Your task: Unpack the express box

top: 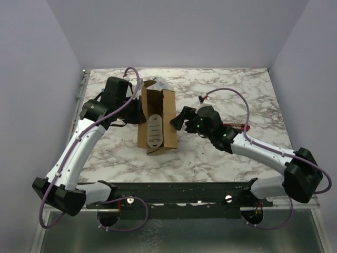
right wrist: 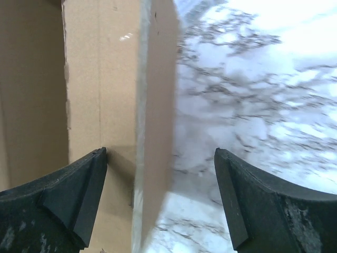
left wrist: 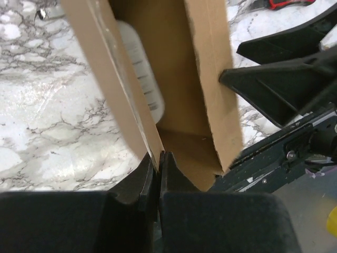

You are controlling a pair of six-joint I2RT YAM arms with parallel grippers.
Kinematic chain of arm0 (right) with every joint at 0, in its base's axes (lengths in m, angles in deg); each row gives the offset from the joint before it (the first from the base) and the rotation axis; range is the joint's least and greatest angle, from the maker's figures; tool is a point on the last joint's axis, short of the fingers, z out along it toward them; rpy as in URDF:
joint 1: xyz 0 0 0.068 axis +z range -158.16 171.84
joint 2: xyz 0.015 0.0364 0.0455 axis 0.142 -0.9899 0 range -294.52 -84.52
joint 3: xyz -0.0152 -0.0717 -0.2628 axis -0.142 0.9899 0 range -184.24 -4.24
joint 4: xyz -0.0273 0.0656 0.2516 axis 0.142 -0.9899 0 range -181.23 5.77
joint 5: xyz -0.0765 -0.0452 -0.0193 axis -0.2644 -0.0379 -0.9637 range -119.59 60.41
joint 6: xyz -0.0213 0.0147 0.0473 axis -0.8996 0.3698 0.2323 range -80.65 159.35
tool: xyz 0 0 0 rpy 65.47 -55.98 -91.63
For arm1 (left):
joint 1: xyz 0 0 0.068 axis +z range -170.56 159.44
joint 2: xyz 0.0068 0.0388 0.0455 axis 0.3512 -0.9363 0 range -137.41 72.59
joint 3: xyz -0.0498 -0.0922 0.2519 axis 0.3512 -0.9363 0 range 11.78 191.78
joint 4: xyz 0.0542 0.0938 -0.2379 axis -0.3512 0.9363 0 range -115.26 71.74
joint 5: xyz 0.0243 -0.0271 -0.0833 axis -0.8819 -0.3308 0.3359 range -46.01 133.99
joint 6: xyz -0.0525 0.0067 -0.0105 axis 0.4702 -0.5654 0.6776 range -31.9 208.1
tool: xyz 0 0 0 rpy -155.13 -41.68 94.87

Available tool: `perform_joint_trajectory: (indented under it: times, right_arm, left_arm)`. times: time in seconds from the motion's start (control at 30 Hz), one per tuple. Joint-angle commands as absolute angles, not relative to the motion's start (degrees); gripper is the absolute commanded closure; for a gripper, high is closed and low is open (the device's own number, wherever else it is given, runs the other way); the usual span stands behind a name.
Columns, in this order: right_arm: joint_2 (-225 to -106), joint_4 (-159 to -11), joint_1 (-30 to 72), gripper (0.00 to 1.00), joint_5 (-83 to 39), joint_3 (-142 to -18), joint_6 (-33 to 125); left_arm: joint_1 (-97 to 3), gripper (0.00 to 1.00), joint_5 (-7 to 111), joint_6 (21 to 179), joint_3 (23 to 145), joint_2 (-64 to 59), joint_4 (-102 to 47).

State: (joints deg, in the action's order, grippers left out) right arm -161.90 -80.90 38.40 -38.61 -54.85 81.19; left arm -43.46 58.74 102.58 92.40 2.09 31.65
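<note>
Veined marble table [top: 237,89] bears the express box [top: 169,121] between lavender walls [top: 174,31]

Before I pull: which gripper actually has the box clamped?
The left gripper, shut on a wall of the express box; the right gripper is open.

We find open table [top: 131,163] at the box's [top: 156,121] six o'clock; the left gripper [top: 139,113] blocks nine, the right gripper [top: 177,120] three
</note>
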Motion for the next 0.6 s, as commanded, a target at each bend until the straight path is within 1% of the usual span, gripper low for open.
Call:
perform_joint_trajectory:
  times: [0.0,0.23,0.4,0.47,0.57]
  right_arm:
    - [-161.47,-88.98,36.12,0.12,-39.42,-48.69,80.41]
    - [-158.30,-93.09,35.27,0.08,-44.35,-44.75,78.94]
    - [-158.34,-97.26,35.31,0.06,-46.71,-46.26,74.38]
    - [-158.80,-98.61,35.29,0.05,-45.92,-48.00,71.70]
    - [-159.51,-97.72,35.29,0.03,-41.41,-50.25,68.17]
  left_arm:
    - [-43.38,1.00,57.33,100.31,97.60,1.75,30.23]
    - [-43.33,1.00,58.60,99.40,98.88,-0.04,29.76]
    - [-43.36,1.00,60.06,99.58,98.78,-1.04,28.34]
    - [-43.37,1.00,59.93,99.60,99.00,-1.37,28.17]
    - [-43.35,1.00,59.97,99.64,99.26,-1.64,27.98]
